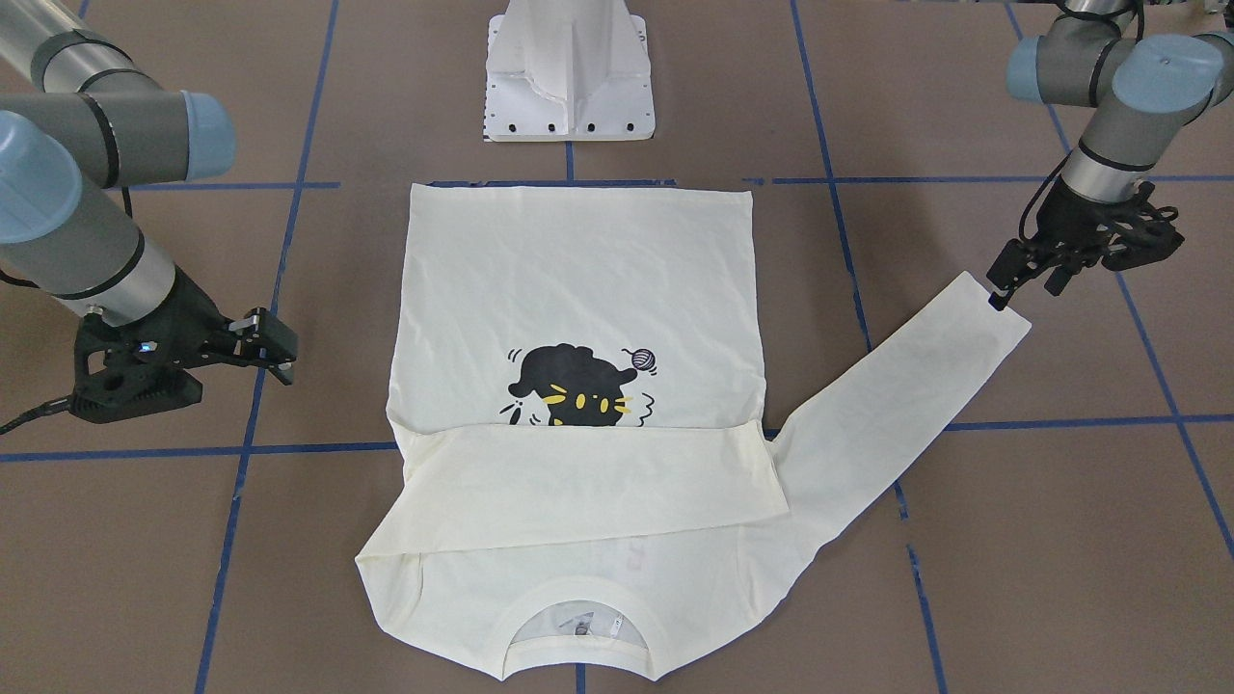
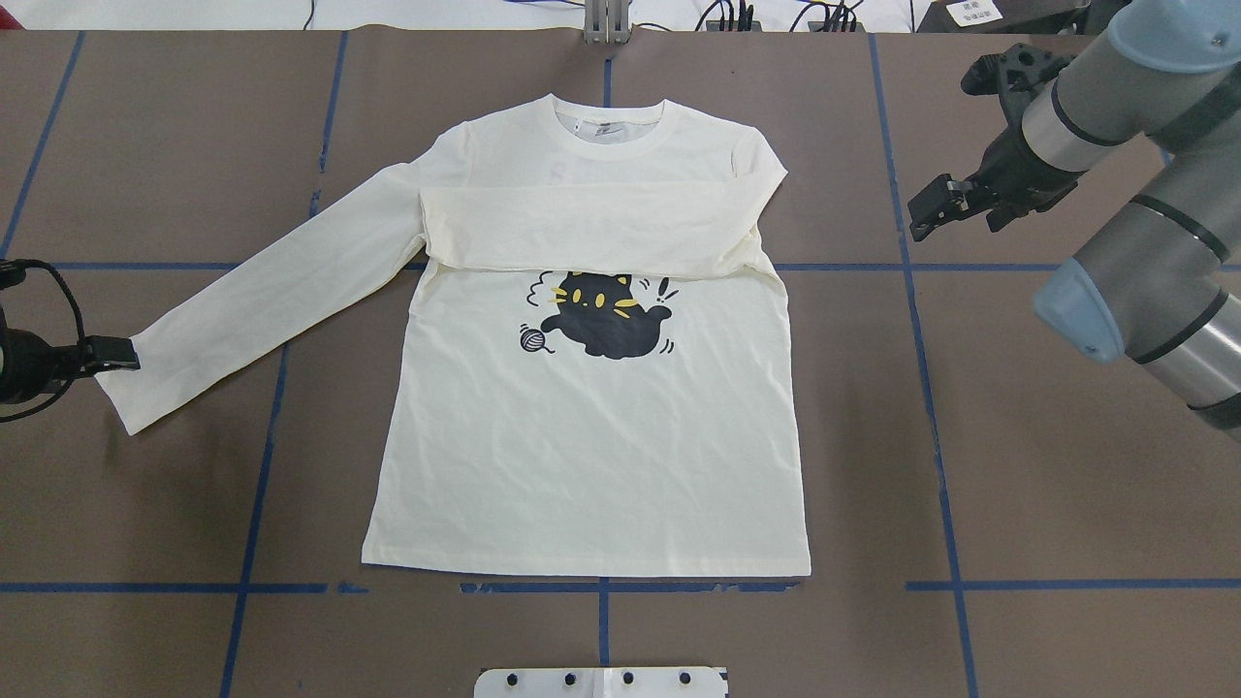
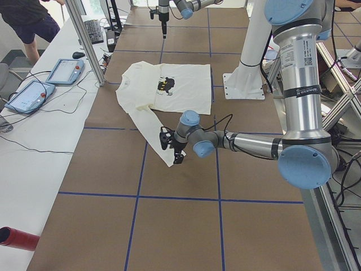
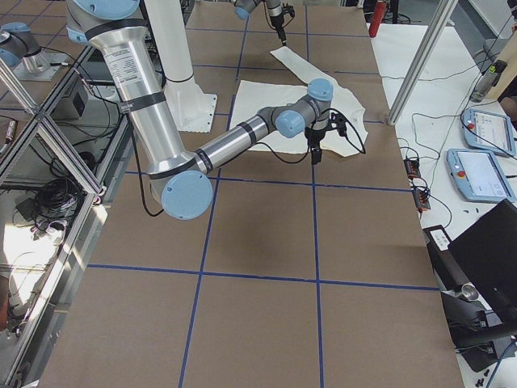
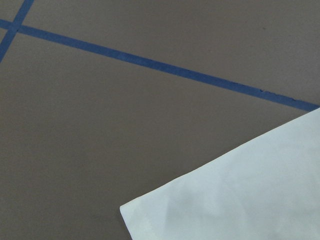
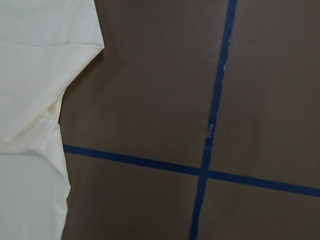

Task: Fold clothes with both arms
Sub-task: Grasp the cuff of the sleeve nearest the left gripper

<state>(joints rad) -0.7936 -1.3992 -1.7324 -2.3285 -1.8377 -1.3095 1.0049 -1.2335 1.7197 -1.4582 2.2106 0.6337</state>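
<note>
Targeting the pale cream long-sleeved T-shirt's [image 2: 582,456] spread cuff [image 2: 131,397] for a sleeve fold, the black left gripper [image 2: 121,354] is hovering beside it; the right gripper [image 2: 921,218] is idling well apart; both are wide open.

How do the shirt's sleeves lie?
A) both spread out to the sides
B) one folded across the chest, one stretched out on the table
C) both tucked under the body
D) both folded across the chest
B: the folded sleeve lies across the chest above the cat graphic; the other sleeve stretches out toward the left gripper.

Cream T-shirt [image 2: 582,456] lies flat, one sleeve [image 2: 582,231] folded across.
</note>
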